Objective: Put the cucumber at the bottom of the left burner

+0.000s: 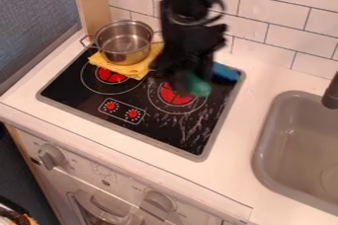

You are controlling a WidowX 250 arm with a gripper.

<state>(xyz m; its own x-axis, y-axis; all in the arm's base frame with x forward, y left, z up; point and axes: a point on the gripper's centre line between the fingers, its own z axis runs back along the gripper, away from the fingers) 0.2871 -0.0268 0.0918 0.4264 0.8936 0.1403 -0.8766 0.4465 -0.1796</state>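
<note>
The black gripper (182, 66) hangs from the top edge over the back part of the right burner (175, 96). A green thing, possibly the cucumber (198, 86), shows at the gripper's lower right, above or on that burner; whether it is held cannot be told. The left burner (111, 75) has its red front part uncovered, while its back part lies under a yellow cloth (135, 68).
A metal pot (123, 44) stands on the yellow cloth at the back left of the stove. Behind the right burner lies a blue thing (226, 72). The grey sink (300, 140) and its dark faucet (331, 93) are at the right, and a tiled wall runs behind.
</note>
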